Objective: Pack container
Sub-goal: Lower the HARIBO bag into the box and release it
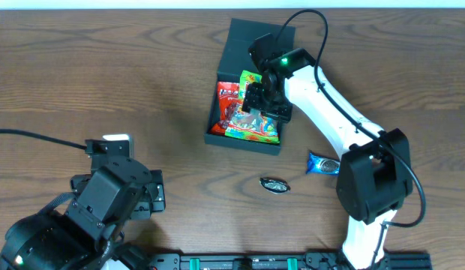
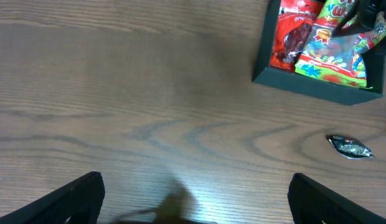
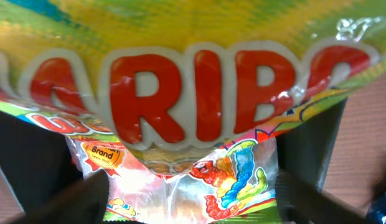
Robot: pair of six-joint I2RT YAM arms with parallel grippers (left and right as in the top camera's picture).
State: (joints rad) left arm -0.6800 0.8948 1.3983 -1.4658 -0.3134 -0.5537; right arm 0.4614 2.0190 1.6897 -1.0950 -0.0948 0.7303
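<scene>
The container (image 1: 244,144), a dark box with its flap lid (image 1: 251,36) open at the back, stands at mid table. It holds a red packet (image 1: 226,99) and a colourful Haribo gummy bag (image 1: 251,129). My right gripper (image 1: 264,97) is just above the box, over the Haribo bag (image 3: 193,93), fingers (image 3: 193,199) spread wide on either side of it, open. My left gripper (image 2: 196,193) is open and empty over bare wood at the front left (image 1: 154,196). The container also shows in the left wrist view (image 2: 305,87).
A blue packet (image 1: 322,163) lies right of the box beside the right arm's elbow. A small dark silver packet (image 1: 275,184) lies in front of the box, and it also shows in the left wrist view (image 2: 350,147). Cables trail at the far left and over the box.
</scene>
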